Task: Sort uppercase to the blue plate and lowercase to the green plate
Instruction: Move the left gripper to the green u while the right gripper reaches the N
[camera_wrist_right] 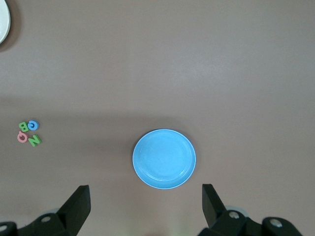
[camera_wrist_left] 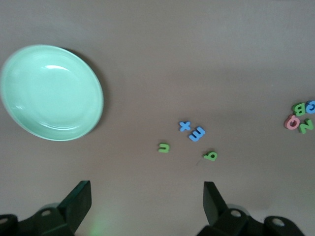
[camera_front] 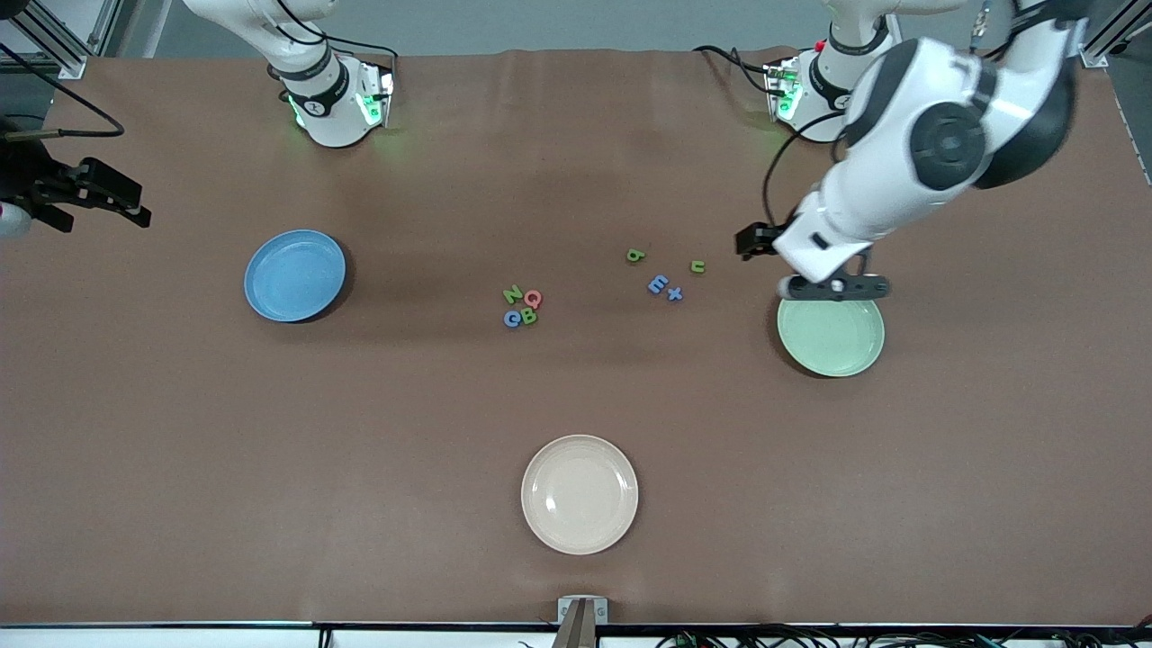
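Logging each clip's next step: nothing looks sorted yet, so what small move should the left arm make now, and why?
Probably lower the open left gripper toward the green u. All four small letters lie on the table beside the green plate, which holds nothing, and the u is the one nearest that plate. The right gripper, also open, waits above the blue plate.

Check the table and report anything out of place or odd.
Nothing is spilled or damaged. The uppercase and lowercase letters lie unsorted on the table; blue plate and green plate hold nothing. A cream plate has no stated role.
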### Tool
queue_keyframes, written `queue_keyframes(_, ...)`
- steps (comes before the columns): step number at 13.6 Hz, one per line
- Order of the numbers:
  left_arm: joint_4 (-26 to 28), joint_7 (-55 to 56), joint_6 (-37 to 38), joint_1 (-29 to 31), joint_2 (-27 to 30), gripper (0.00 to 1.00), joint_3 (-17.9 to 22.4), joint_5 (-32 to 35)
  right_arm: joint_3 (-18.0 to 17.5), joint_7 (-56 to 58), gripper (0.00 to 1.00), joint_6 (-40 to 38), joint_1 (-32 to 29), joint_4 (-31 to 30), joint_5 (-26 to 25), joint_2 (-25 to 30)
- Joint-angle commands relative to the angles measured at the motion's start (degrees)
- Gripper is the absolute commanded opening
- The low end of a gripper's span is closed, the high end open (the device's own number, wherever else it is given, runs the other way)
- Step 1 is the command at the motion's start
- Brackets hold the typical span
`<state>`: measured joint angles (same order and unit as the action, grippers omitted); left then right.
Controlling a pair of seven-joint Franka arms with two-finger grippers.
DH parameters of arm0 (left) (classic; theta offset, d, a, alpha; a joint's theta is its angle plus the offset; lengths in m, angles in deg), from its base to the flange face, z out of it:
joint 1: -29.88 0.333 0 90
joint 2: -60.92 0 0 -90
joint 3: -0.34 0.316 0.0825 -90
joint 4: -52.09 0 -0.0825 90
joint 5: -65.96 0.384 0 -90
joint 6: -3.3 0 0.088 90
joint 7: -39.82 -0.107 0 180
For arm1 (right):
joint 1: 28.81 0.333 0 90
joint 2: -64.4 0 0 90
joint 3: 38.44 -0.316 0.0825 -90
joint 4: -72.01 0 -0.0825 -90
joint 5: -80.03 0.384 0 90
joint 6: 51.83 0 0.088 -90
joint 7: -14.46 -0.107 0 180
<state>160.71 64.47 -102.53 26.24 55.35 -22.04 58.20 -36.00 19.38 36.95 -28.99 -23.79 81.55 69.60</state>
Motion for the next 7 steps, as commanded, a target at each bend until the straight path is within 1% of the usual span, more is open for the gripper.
queue_keyframes(1,7.2,5.1,-8.0,0.4,0.5,1.0,-4.1,0.9,-0.1,-0.7,1.0,0.0,-0.2,0.6,-0.2,-1.5)
queue_keyframes(4,12.6,11.7,-16.8,0.5,-2.5,1.0,-7.8,7.3,-0.1,-0.2,1.0,0.9,-0.5,1.5,0.0,-5.5)
queue_keyframes(6,16.1,14.7,-21.2,0.2,-4.0,1.0,-9.2,8.4,-0.1,-0.1,1.0,2.0,-0.6,2.3,0.5,-9.6)
queue_keyframes(7,17.4,15.7,-23.3,-0.7,-4.9,1.0,-9.3,9.9,-0.1,0.0,1.0,2.2,-0.6,2.9,0.2,-11.6)
